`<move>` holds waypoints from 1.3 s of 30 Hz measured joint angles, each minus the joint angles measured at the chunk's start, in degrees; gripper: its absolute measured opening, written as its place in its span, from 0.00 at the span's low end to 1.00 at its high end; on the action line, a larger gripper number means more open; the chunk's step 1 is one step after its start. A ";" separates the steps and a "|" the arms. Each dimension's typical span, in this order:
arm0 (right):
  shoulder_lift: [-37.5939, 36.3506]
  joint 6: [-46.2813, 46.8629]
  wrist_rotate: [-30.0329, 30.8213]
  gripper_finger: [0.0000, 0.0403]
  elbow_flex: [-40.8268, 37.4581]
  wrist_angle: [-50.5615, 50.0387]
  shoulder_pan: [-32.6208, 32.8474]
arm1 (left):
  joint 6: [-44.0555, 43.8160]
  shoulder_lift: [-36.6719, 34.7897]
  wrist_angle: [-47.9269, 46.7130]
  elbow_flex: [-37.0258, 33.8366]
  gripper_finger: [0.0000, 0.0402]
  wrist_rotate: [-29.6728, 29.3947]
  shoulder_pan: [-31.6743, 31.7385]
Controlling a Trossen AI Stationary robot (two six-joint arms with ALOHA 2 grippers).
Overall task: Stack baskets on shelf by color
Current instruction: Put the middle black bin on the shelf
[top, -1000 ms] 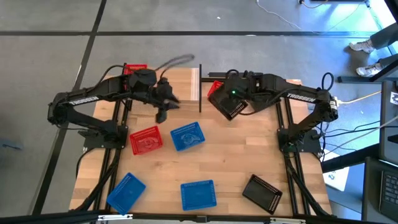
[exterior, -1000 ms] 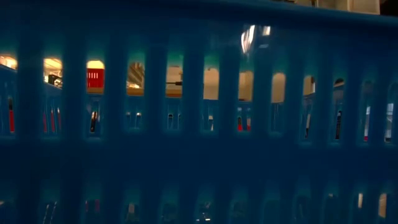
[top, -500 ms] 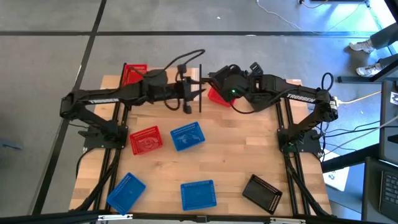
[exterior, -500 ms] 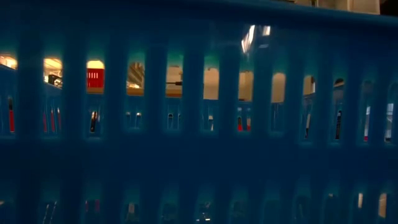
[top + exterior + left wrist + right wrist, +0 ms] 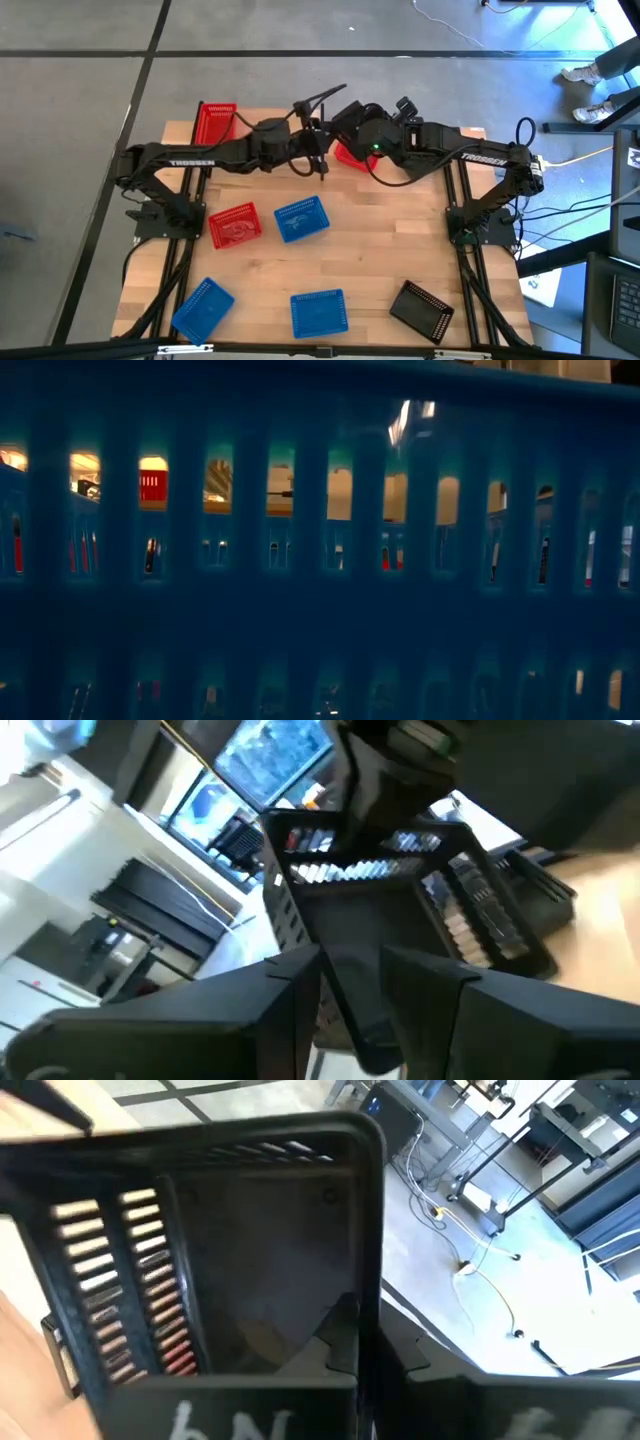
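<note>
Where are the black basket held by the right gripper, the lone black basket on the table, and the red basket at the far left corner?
Held black basket (image 5: 250, 1270): right wrist view, inner floor.
Lone black basket (image 5: 421, 310): high view, its middle.
Red basket (image 5: 213, 122): high view, its middle.

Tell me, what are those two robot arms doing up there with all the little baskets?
They are sorting baskets by color. The right pincer is shut on a black basket, holding it at the far end of the table near the shelf. The left pincer is open and reaching in right next to that basket. Other baskets wait on the table: a red one, three blue ones, and another black one. One more red basket sits at the far left corner.
</note>
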 joint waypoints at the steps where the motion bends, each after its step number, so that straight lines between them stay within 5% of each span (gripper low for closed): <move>1: 0.00 -0.07 -0.02 0.00 -0.04 0.02 0.00 | 0.03 0.02 -0.01 0.00 0.24 -0.22 -0.02; 7: 0.00 -0.09 -0.02 0.00 -0.04 0.48 0.39 | 0.06 0.00 0.07 0.00 0.24 -6.19 0.04; 17: 0.01 -1.33 -0.48 0.00 -0.04 3.09 1.67 | -0.49 0.00 0.06 0.00 0.24 -6.76 0.86; 23: 0.00 -2.08 -2.40 0.01 -0.04 3.45 1.78 | -0.22 0.00 0.01 0.00 0.08 -10.49 0.84; 39: -0.04 -3.68 -8.41 0.23 -0.04 4.00 1.83 | 0.10 -0.09 -0.28 0.00 0.00 -11.27 0.03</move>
